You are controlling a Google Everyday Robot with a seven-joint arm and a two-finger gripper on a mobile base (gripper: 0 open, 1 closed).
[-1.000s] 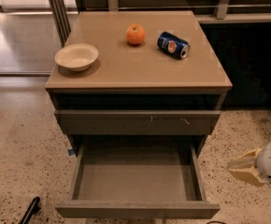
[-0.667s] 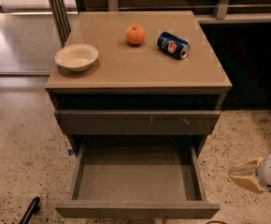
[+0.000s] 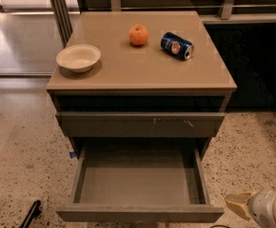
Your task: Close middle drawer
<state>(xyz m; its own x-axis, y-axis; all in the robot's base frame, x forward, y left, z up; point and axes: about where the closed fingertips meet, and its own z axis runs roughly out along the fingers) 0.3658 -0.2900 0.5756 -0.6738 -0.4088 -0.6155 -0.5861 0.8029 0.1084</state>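
The middle drawer (image 3: 138, 180) is pulled far out of the low grey-brown cabinet, and its grey box interior is empty. Its plain flat front (image 3: 139, 213) runs along the bottom of the view. Above it is a wider drawer front with small white scratch marks (image 3: 140, 124), standing only slightly out. My gripper (image 3: 238, 204), tan-tipped on a white wrist, is at the lower right. It is just right of the open drawer's front right corner, over the floor, and apart from the drawer.
On the cabinet top (image 3: 142, 72) lie a white bowl (image 3: 78, 57), an orange (image 3: 138, 34) and a blue soda can on its side (image 3: 176, 45). Speckled floor surrounds the cabinet. A dark object (image 3: 31, 213) lies at the lower left.
My gripper has moved down and slightly left, toward the drawer's front right corner. The drawers and the things on top have not moved.
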